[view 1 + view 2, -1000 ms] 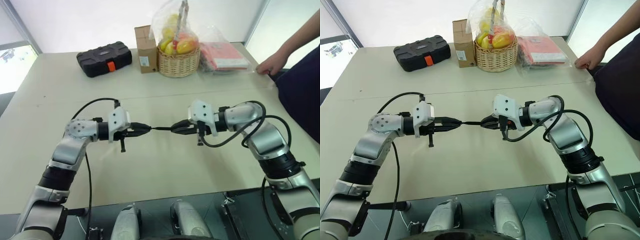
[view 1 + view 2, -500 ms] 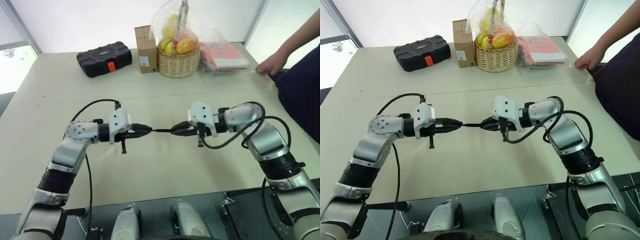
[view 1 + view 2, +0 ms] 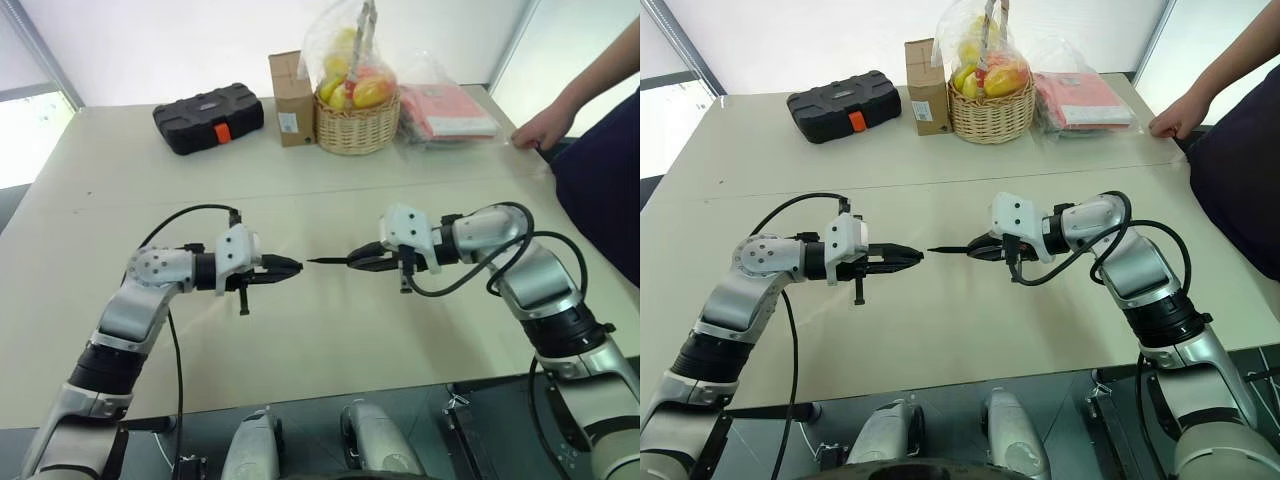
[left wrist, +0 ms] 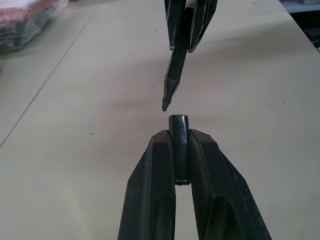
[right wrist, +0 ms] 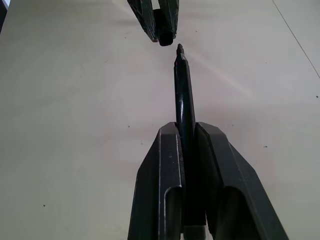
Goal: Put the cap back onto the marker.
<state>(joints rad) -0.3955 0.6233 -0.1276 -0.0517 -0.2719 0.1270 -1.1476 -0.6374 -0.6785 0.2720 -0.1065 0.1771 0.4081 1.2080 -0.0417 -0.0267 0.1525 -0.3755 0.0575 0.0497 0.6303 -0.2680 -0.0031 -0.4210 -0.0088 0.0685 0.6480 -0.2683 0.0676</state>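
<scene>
My left gripper (image 3: 296, 267) is shut on the cap (image 4: 179, 131), a short black cylinder whose open end sticks out past the fingertips. My right gripper (image 3: 353, 261) is shut on the marker (image 5: 183, 90), a thin black stick whose bare pointed tip faces the cap. Both grippers hover above the table (image 3: 320, 340), pointing at each other. A small gap separates the marker's tip (image 4: 165, 104) from the cap's mouth, and the two are nearly in line.
Along the table's far edge stand a black tool case (image 3: 208, 117), a cardboard box (image 3: 292, 98), a basket of fruit in a plastic bag (image 3: 357, 125) and a red packet in plastic (image 3: 447, 110). A person's hand (image 3: 543, 128) rests on the far right edge.
The marker's tip met the cap before; now a small gap shows between them. The left gripper sits slightly lower.
</scene>
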